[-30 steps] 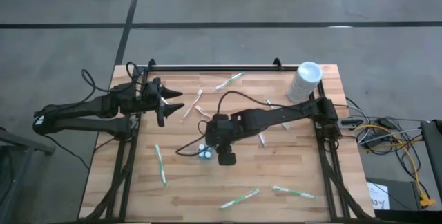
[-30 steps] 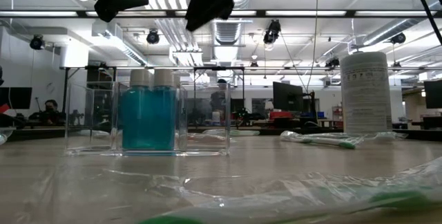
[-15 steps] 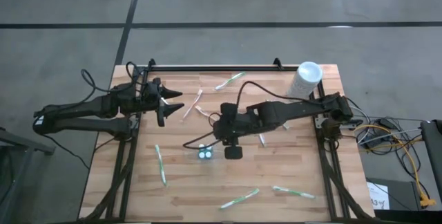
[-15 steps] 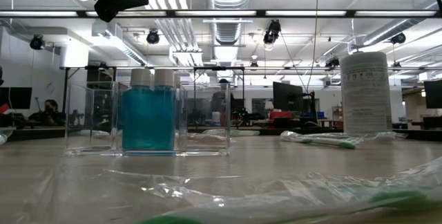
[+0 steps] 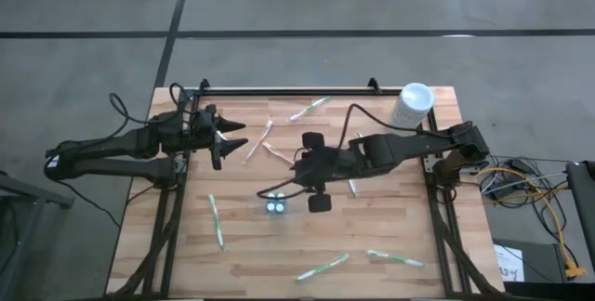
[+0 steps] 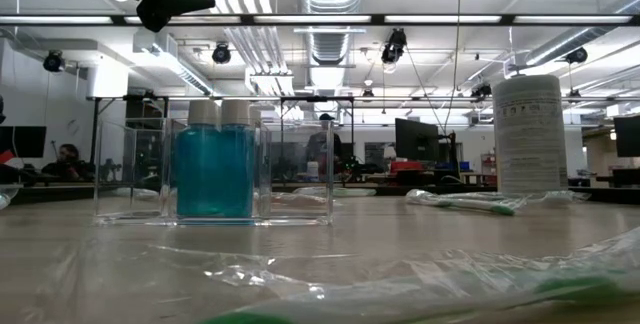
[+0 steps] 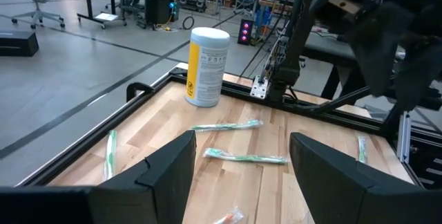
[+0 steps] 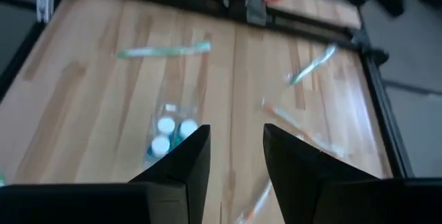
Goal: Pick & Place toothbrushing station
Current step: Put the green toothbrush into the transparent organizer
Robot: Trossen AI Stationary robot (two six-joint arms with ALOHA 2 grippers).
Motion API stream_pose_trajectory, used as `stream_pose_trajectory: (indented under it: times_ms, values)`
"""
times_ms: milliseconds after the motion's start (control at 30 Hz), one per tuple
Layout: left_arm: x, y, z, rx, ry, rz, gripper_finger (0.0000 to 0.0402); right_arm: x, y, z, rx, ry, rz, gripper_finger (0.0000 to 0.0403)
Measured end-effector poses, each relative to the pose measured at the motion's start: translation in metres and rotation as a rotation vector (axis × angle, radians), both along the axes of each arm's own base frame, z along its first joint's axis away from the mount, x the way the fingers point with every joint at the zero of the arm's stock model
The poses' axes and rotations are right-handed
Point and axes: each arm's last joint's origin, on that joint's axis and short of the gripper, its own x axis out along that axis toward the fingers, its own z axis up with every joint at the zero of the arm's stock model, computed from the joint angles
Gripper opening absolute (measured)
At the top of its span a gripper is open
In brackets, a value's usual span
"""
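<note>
A clear, square-walled plastic organizer (image 5: 275, 205) stands near the middle of the wooden table (image 5: 251, 255), its thin glassy sides showing plainly in the low view (image 6: 213, 172). Inside it stand four bottles of blue liquid with pale round caps (image 6: 215, 169); from above the caps read as small white dots (image 5: 276, 206), and the right wrist view shows the same caps inside the transparent walls (image 8: 169, 131).

Just beside the organizer, toward the white canister, hangs the right gripper (image 5: 314, 171), its two dark fingers (image 8: 185, 165) parted and holding nothing, with bare planks visible between them. The arm behind it stretches back to the table's right edge.

Slim toothbrushes in crinkled clear wrappers lie scattered around the organizer: one green-ended brush (image 5: 216, 220) lies on its left-arm side, two more (image 5: 323, 267) (image 5: 398, 259) lie toward the near edge, and another (image 5: 309, 109) lies by the far rail. A reddish one (image 5: 274, 150) lies between the organizer and the far rail.

The tall white cylindrical canister (image 5: 410, 109), labelled and matte, stands at the far right corner, well apart from the organizer.

The left gripper (image 5: 232, 136) waits over the table's left edge, well apart from the organizer, its pointed fingers (image 7: 169, 172) spread wide and empty.
</note>
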Motion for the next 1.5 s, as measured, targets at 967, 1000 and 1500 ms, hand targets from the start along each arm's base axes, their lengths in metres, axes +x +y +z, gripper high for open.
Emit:
stream_pose_trajectory:
  times_ms: [967, 1000, 1500]
  values:
    - [0.0, 0.0, 0.0, 0.0, 0.0, -0.005, 0.0239, -0.13, -0.019, -0.073, 0.101, -0.376, -0.15, 0.0142]
    - [0.0, 0.0, 0.0, 0.0, 0.0, -0.005, 0.0239, -0.135, -0.02, -0.076, 0.114, -0.378, -0.161, 0.0144]
    - [0.0, 0.0, 0.0, 0.0, 0.0, -0.004, 0.0239, -0.17, -0.035, -0.091, 0.24, -0.426, -0.414, 0.0159]
